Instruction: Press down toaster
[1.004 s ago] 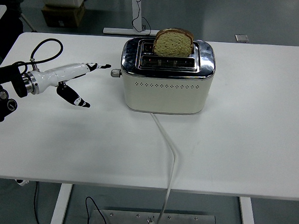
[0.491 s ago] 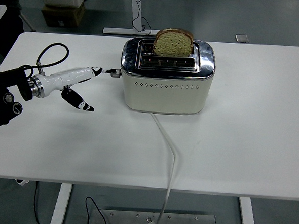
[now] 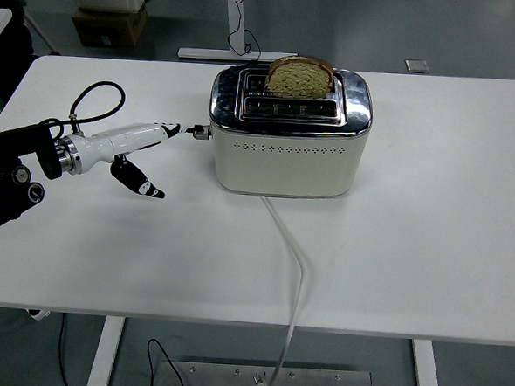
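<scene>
Toaster (image 3: pixel 288 142), cream-sided with a chrome top, stands toward the far middle of the white worktop (image 3: pixel 428 256), a slice of bread (image 3: pixel 298 76) standing up out of its rear slot. Its white power cord (image 3: pixel 293 274) runs from the front base across the worktop and drops over the near edge. The left robot hand (image 3: pixel 142 147) reaches in from the left edge on a black arm, its white fingers (image 3: pixel 147 135) extended toward the toaster's left end, with the dark fingertip at the small lever knob (image 3: pixel 202 133) that juts from that side; whether it actually touches the knob cannot be told. The thumb (image 3: pixel 139 179) hangs apart below the other fingers, so the robot hand is spread and grips nothing. A black cable (image 3: pixel 95 98) loops up behind the wrist. Beyond the worktop's far edge, a cardboard box (image 3: pixel 108 25) sits on the grey floor.
</scene>
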### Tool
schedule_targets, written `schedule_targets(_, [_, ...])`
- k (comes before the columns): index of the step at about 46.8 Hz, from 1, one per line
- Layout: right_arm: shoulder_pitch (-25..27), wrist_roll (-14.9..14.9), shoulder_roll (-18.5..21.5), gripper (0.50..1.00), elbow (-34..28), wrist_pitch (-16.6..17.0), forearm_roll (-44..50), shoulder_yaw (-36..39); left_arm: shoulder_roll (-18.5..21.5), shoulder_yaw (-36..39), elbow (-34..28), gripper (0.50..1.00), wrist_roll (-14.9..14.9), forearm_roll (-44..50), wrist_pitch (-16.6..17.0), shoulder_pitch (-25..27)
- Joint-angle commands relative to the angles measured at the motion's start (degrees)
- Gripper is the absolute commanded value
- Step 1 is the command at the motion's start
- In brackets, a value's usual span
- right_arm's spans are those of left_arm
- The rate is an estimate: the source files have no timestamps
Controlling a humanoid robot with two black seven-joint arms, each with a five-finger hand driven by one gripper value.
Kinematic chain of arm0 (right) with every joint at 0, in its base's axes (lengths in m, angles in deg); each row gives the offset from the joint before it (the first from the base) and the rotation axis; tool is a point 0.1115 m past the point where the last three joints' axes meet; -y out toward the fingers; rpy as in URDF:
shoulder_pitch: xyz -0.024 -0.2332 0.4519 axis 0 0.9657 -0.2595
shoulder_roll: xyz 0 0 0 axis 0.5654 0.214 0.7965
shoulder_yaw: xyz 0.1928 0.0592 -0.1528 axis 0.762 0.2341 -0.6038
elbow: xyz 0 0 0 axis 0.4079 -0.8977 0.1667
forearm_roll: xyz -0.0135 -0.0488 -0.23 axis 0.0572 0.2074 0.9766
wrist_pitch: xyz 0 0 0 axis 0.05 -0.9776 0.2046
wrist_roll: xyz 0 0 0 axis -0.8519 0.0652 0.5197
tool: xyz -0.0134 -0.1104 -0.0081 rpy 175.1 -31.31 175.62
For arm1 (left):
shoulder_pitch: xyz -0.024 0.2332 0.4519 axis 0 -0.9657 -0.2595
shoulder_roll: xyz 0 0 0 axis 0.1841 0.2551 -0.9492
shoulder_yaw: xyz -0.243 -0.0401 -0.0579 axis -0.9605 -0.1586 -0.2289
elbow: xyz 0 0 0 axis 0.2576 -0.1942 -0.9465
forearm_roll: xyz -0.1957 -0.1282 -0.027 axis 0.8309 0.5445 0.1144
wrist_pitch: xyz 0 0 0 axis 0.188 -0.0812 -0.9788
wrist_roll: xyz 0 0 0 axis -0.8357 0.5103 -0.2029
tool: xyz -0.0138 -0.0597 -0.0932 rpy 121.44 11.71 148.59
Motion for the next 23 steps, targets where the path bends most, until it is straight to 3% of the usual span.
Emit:
schedule_targets(1, [0.0, 0.0, 0.0, 0.995, 0.0, 0.0, 0.0, 0.0, -0.5, 0.6, 0.0, 1.000, 0.0, 0.1, 0.6, 0.0])
schedule_targets(23, [0.0, 0.0, 0.0, 0.998, 0.0, 0.0, 0.0, 0.0, -0.6, 2.1, 0.2, 1.000, 0.0, 0.1, 1.5, -0.4])
